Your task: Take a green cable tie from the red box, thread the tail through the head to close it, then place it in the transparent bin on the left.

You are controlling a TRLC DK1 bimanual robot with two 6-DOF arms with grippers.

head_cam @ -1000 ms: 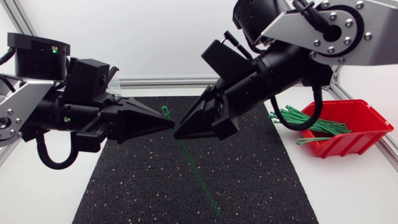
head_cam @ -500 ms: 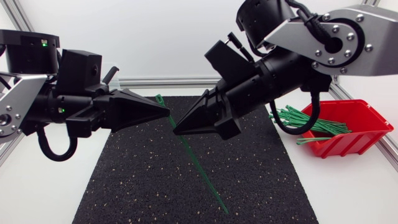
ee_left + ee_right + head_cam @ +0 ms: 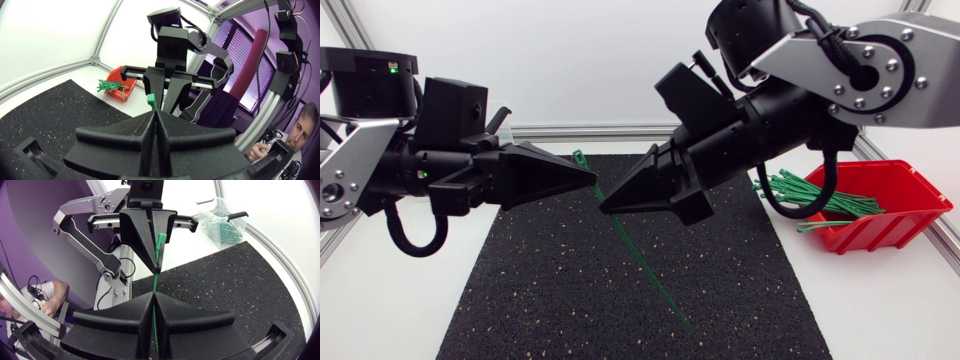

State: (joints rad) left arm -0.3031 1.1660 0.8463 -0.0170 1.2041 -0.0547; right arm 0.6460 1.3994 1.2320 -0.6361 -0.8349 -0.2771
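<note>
The left matte black wedge gripper (image 3: 590,181) is pinched shut on a thin green plastic cable tie (image 3: 640,265) just under its head. The right gripper (image 3: 605,208) is clamped on the strap right beside it, tips nearly meeting. The tail slants down over the speckled black rubber mat (image 3: 540,290). Spare green ties (image 3: 810,195) spill out of the red plastic box (image 3: 905,215) on the right, and a clear plastic bin (image 3: 222,222) sits behind the left arm.

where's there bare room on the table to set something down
Bare: the near half of the black mat, left of the hanging green cable tie, and the white table on the near side of the red box. Crowded: above the mat's far half, where the left gripper and right gripper both pinch the tie.
</note>
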